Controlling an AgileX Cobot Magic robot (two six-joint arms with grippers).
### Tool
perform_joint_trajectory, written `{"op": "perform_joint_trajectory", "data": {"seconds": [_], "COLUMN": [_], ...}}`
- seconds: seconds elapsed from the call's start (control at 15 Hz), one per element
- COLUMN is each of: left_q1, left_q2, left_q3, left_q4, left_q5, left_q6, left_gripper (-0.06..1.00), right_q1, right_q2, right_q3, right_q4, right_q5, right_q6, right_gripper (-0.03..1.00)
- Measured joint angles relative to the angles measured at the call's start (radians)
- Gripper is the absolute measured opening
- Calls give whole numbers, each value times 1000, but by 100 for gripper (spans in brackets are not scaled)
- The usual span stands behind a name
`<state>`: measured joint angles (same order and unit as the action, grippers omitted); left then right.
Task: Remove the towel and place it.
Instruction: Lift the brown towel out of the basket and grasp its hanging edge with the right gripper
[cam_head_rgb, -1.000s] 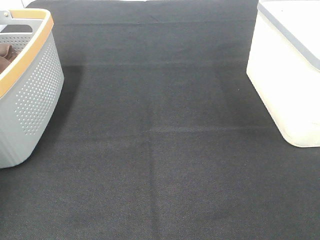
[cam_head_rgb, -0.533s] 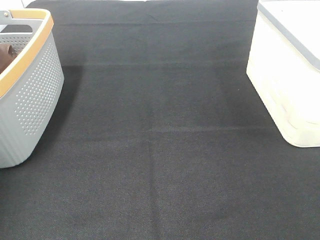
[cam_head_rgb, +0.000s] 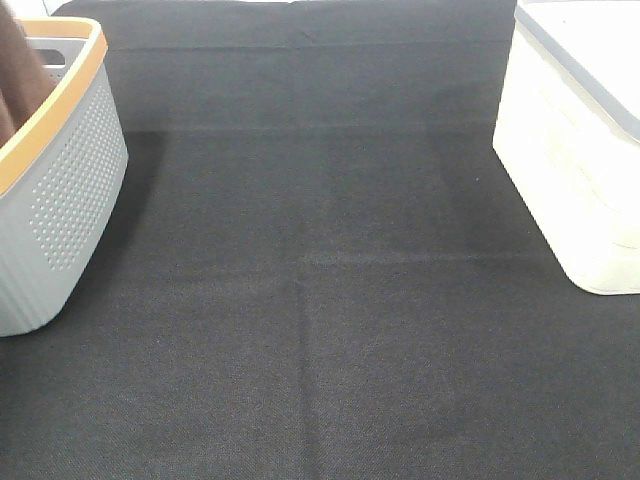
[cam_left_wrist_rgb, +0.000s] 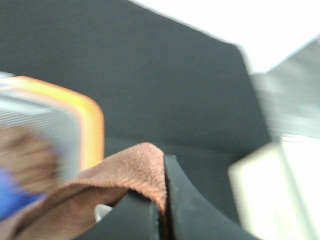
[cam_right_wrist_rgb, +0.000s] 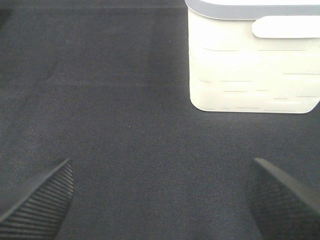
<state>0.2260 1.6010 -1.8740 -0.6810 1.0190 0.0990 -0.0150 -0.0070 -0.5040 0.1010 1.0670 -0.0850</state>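
Over at the far left edge of the high view, a reddish-brown microfibre towel (cam_head_rgb: 14, 70) is seen rising out of a grey perforated plastic basket with an orange rim (cam_head_rgb: 70, 180). Its upper part is cut off by the corner of the frame, and its lower end is lost behind the rim, inside the basket's mouth. Across the middle, a black woven table cover (cam_head_rgb: 320, 300) is spread flat, and a white plastic bin with a grey rim (cam_head_rgb: 570, 160) is parked well apart on the right.

From the left wrist, much is smeared by blur, but the grip is clear enough. The left gripper (cam_left_wrist_rgb: 161, 200) is clamped on the towel (cam_left_wrist_rgb: 132, 167), a fold of cloth being pinched between two black fingers (cam_left_wrist_rgb: 185, 210) that are pressed together. The rest of the cloth is draped away towards the basket, whose orange rim (cam_left_wrist_rgb: 92, 130) is seen just beside it. A blurred blue patch at the picture's edge cannot be made out.

On the other side, the right gripper (cam_right_wrist_rgb: 160, 205) is held above the cover (cam_right_wrist_rgb: 125, 100) with its ribbed black fingers (cam_right_wrist_rgb: 40, 200) spread wide, only the dark weave being seen between them. The white bin (cam_right_wrist_rgb: 250, 65) is seen ahead of it, not touched
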Motion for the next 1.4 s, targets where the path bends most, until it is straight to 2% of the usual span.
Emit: {"op": "perform_joint_trajectory", "data": {"seconds": [0.2,0.27,0.4,0.47,0.53,0.67,0.73,0.87,1.13,1.27,1.4], "left_q1": [-15,-45,-116,-151,-151,-229,-297,-374,-483,-530,-572], "left_q2": [-4,-4,-4,-4,-4,-4,-4,-4,-4,-3,11], "left_q3": [0,0,0,0,0,0,0,0,0,0,0], "left_q4": [-297,-403,-504,-521,-521,-528,-526,-516,-476,-435,-428], "left_q5": [-2,-7,-33,-45,-45,-80,-100,-126,-162,-185,-205], "left_q6": [119,174,219,230,230,242,252,262,284,286,286], "left_gripper": [0,0,0,0,0,0,0,0,0,0,0], "right_q1": [0,0,0,0,0,0,0,0,16,49,89], "right_q2": [0,0,-1,-1,-1,-1,-1,21,172,264,406], "right_q3": [0,0,0,0,0,0,0,0,0,0,0], "right_q4": [19,57,128,154,154,212,246,322,436,500,599], "right_q5": [0,-2,-20,-30,-30,-62,-91,-174,-298,-350,-375], "right_q6": [0,0,0,2,2,16,18,-6,-154,-224,-348], "right_gripper": [87,87,87,87,87,87,87,82,66,64,63]}}
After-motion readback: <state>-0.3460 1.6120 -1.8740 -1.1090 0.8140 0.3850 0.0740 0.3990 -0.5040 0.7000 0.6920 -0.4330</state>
